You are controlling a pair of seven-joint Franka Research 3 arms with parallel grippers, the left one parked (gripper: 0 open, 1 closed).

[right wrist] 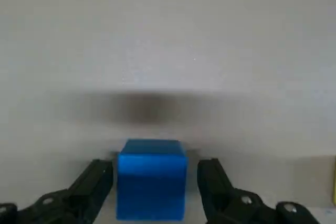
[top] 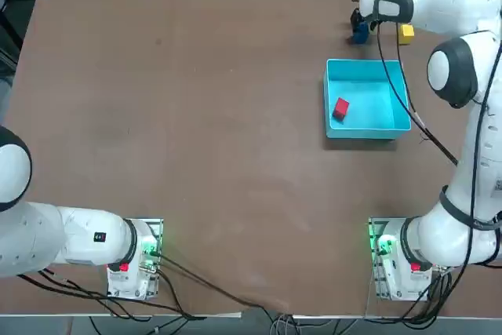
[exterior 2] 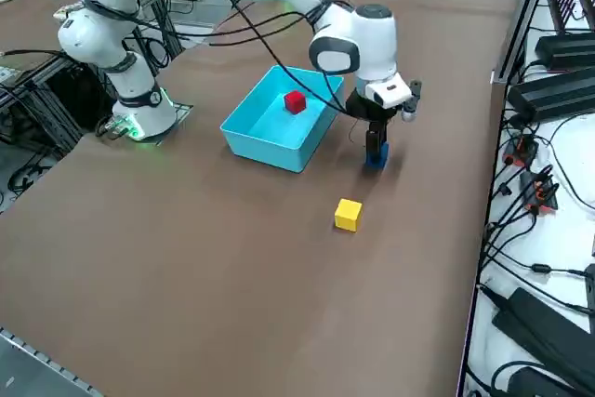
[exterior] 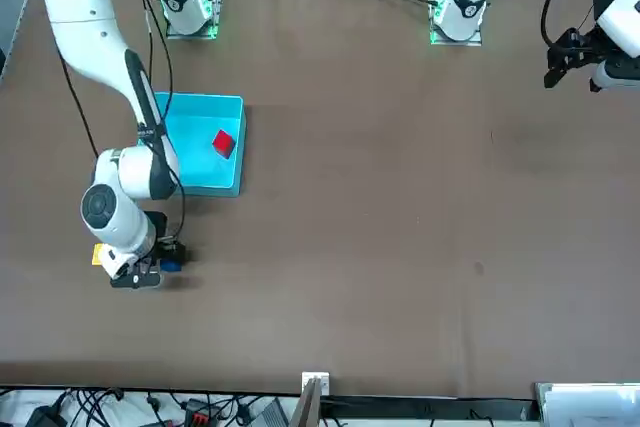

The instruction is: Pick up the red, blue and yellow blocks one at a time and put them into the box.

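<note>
Inside the shallow light cyan-blue square box [top: 367, 127] lies the small red cube [top: 340, 108]. Beyond it, the right gripper [right wrist: 153, 192] straddles the dark blue cube [right wrist: 151, 178], fingers spread, gaps showing; yellow cube [exterior 2: 348, 214] nearby.

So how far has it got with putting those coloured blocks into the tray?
One is done: the red block lies inside the box. In hand: the right gripper is down at the table with the blue block between its fingers, a small gap showing on each side, so not yet gripped or lifted. Left: the yellow block, sitting on the table outside the box.
</note>
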